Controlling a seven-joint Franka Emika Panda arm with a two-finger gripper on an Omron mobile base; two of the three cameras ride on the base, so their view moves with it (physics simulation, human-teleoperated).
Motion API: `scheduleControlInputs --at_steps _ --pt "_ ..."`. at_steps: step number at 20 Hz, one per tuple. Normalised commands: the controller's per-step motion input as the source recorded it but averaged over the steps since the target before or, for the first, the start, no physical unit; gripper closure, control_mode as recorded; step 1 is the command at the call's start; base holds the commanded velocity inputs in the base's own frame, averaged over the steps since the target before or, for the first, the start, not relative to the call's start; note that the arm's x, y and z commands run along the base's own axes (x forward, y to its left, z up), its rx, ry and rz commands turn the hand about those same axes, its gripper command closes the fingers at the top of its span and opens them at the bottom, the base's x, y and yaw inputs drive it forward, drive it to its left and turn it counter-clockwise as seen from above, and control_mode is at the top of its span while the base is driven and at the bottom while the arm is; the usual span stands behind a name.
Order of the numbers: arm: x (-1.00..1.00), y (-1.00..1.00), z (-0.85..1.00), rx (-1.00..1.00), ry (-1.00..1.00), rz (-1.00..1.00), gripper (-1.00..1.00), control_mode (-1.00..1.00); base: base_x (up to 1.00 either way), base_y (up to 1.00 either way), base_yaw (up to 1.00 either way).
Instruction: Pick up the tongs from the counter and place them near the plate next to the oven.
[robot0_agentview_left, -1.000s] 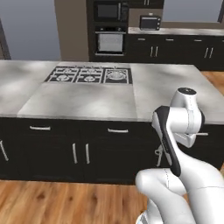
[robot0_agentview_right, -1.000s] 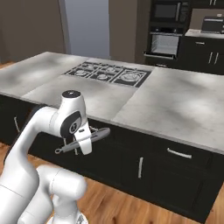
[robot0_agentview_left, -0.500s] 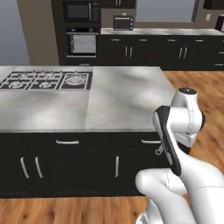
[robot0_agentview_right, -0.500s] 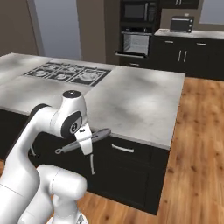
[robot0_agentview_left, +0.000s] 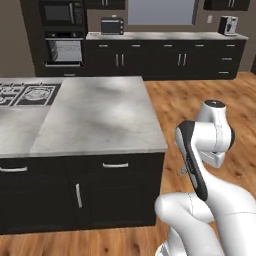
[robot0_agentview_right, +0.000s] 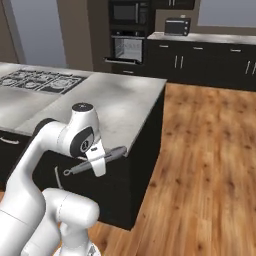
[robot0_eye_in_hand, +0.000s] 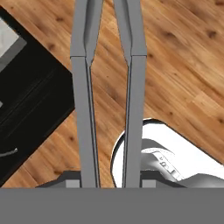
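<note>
The slim grey tongs (robot0_agentview_right: 95, 161) are held level in the air off the near edge of the marbled island counter (robot0_agentview_right: 117, 102), with my gripper (robot0_agentview_right: 98, 163) shut on them. In the hand view their two long arms (robot0_eye_in_hand: 85, 100) run up from my gripper (robot0_eye_in_hand: 111, 182) over the wood floor. A short end of the tongs (robot0_agentview_left: 182, 171) pokes out beside the arm in the left base view. The black wall oven (robot0_agentview_left: 63, 50) (robot0_agentview_right: 125, 47) stands far across the room. The plate is out of view.
A microwave (robot0_agentview_left: 61, 12) sits above the oven, with a small black box appliance (robot0_agentview_left: 112, 25) (robot0_agentview_right: 177, 26) on the back counter (robot0_agentview_left: 165, 36). A stovetop (robot0_agentview_right: 40, 80) lies on the island. Open wood floor (robot0_agentview_right: 205, 150) stretches right of the island.
The whole picture has slid left: the base has moved right along the island, past its corner. The arm and the tongs keep the same pose.
</note>
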Motion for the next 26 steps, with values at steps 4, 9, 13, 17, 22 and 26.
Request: scheduleControlInputs --at_steps 4,9,13,17,22,26 --pt "0.00 0.00 0.00 0.00 0.00 0.00 1.00 1.00 0.31 -1.00 -0.16" --pt "0.00 0.00 0.00 0.00 0.00 0.00 1.00 1.00 0.42 -1.00 -0.15" --pt "0.00 0.00 0.00 0.00 0.00 0.00 1.00 1.00 0.49 -1.00 -0.14" --pt "0.00 0.00 0.00 0.00 0.00 0.00 1.00 1.00 0.81 -0.92 -0.11" --pt "0.00 0.00 0.00 0.00 0.00 0.00 1.00 1.00 1.00 -0.58 -0.01" --pt "0.00 0.00 0.00 0.00 0.00 0.00 1.00 1.00 1.00 -0.32 0.00"
